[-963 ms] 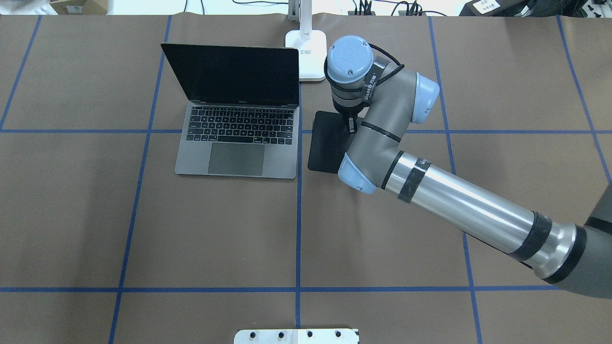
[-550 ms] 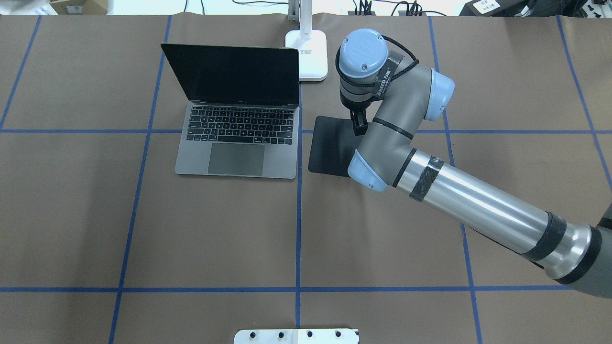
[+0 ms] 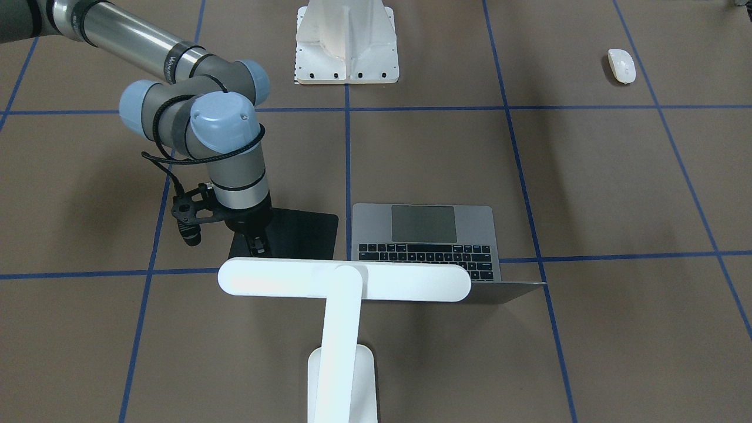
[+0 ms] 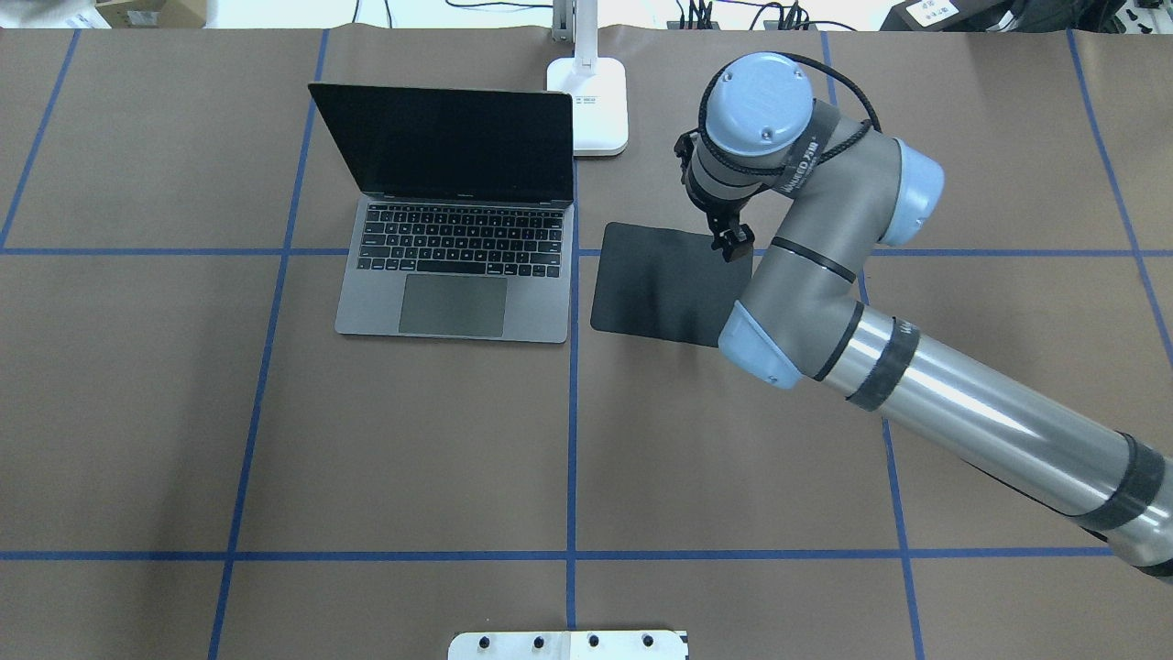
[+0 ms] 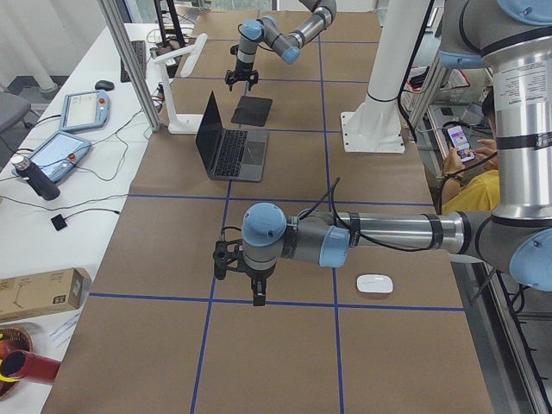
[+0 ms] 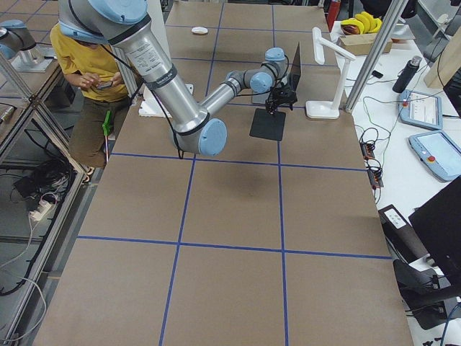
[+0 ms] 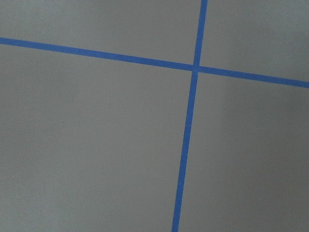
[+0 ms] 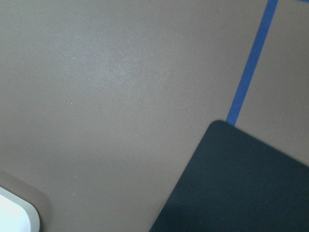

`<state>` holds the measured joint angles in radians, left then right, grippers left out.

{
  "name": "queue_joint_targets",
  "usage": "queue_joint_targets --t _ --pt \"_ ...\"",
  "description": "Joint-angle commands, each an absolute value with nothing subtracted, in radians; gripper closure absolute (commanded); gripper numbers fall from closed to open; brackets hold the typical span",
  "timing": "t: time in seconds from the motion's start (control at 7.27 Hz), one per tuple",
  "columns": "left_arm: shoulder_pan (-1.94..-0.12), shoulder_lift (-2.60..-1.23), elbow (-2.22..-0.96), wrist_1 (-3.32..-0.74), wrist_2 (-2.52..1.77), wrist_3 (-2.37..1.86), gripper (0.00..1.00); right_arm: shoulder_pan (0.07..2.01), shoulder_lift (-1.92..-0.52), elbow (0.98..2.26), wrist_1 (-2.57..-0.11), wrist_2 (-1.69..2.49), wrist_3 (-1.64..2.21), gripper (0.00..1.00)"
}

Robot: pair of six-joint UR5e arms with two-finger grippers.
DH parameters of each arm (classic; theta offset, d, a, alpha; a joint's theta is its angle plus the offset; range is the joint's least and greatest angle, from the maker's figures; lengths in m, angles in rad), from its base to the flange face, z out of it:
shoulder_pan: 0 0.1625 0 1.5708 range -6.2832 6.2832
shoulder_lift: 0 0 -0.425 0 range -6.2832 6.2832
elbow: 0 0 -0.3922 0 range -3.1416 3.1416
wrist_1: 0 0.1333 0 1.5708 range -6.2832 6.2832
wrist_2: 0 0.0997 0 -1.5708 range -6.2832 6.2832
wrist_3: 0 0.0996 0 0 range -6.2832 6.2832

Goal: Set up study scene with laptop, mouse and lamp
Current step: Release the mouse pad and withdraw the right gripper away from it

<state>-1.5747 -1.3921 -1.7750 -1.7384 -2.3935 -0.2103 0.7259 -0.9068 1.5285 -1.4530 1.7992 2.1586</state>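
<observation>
Right pincer (image 4: 733, 244) looks open and empty over the mat's (image 4: 655, 284) 1 o'clock corner. Whether the left pincer (image 5: 256, 299) is open or closed, I cannot tell. The mouse (image 3: 621, 64) lies well apart on the table, at 1 o'clock from the laptop (image 3: 423, 223) in the front-facing view. Grip its sides low and set it mid-mat.

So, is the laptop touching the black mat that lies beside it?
Apart. The overhead view shows a strip of bare table between the laptop and the black mat; their edges do not meet.

black mat (image 4: 652, 280) flat on table (image 4: 412, 440) | white pedestal (image 3: 346, 44) upright | blue tape grid (image 4: 571, 440)
</observation>
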Motion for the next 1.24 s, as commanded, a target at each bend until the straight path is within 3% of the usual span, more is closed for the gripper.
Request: queue_joint_targets --t 0.0,0.41,0.55,0.83,1.1 --pt "-1.571 -1.396 -1.815 -1.733 -2.404 -0.21 0.0 0.774 -1.046 1.708 -1.536 1.854 1.817 0.0" --pt "-1.566 -1.33 -1.85 -1.835 -2.405 -0.198 0.0 0.9 -1.194 1.918 -1.783 1.969 1.208 0.0" --pt "-1.56 -1.249 -1.85 -2.052 -2.468 -0.212 0.0 0.948 -1.26 1.942 -1.787 2.0 1.025 0.0" --pt "-1.549 -1.188 -1.85 -2.141 -2.678 -0.303 0.0 1.062 -1.389 1.953 -1.781 2.101 0.692 0.0" --pt "-1.307 -1.1 -1.852 -2.311 -2.416 -0.482 0.0 1.144 -1.484 1.971 -1.779 2.158 0.556 0.0"
